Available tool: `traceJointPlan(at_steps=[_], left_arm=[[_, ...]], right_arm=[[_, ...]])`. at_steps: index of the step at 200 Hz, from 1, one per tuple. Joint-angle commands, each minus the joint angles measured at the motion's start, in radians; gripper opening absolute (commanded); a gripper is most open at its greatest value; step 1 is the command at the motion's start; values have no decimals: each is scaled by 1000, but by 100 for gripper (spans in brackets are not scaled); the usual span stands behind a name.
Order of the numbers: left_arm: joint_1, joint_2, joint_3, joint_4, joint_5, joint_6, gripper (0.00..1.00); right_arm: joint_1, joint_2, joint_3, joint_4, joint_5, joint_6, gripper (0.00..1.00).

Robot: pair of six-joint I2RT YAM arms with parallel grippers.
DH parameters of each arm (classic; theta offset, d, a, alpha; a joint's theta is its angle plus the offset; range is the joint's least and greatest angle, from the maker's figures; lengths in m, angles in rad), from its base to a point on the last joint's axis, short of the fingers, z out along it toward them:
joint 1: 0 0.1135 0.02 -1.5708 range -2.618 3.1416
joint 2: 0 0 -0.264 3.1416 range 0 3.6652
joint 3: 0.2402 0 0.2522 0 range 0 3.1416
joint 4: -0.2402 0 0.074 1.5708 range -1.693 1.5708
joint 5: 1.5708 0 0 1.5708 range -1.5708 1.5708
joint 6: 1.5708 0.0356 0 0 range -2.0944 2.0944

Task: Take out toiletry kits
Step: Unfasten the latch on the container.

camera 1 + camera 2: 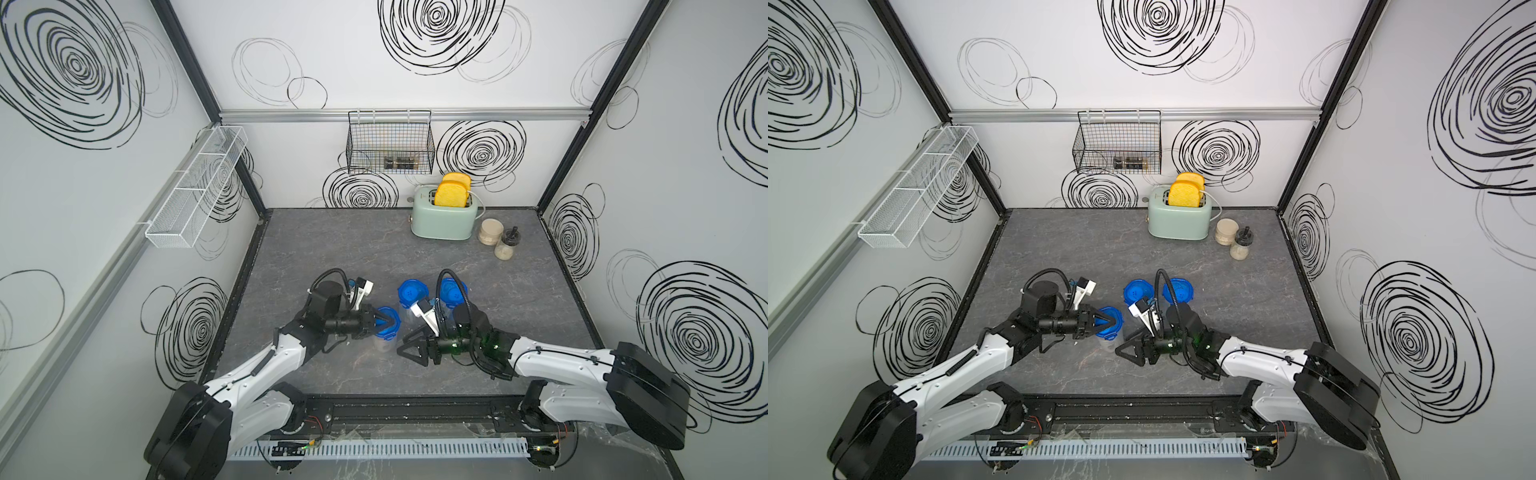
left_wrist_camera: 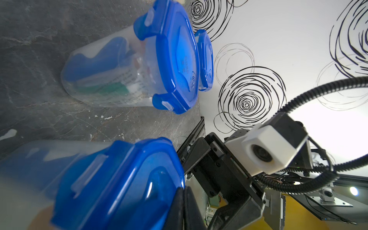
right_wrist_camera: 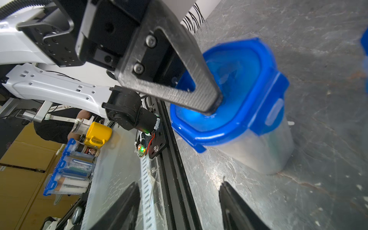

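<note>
Closest in, my left gripper (image 1: pixel 388 322) has its fingers pressed together, tips sitting on the blue lid (image 3: pixel 249 79) of the nearest jar (image 1: pixel 382 343). My right gripper (image 1: pixel 406 345) is spread wide just beside it, holding nothing. The table (image 1: pixel 332 249) is dark grey marble-look with pale scuffs. A toiletry kit (image 2: pixel 103 79) is sealed inside the next jar (image 1: pixel 409 295): broad blue wavy-edged patch, green sachet, and a tube with print too small to read, same for the lid embossing. At the back there's a mint toaster (image 1: pixel 442 220), then white walls (image 1: pixel 332 62) covered in black scribble swirls.
</note>
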Motion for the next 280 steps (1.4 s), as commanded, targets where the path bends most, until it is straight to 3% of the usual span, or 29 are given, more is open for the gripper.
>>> traceJointPlan(at_steps=[1,115,280], left_arm=[[14,27,-20,33,10,-24,8],[30,68,5,-83,-11,25,5],[26,90,-31,-72,-18,39,0]], right_arm=[[7,16,33,54,10,5,66],[31,142,74,164,9,53,65],[79,237,93,406,17,106,64]])
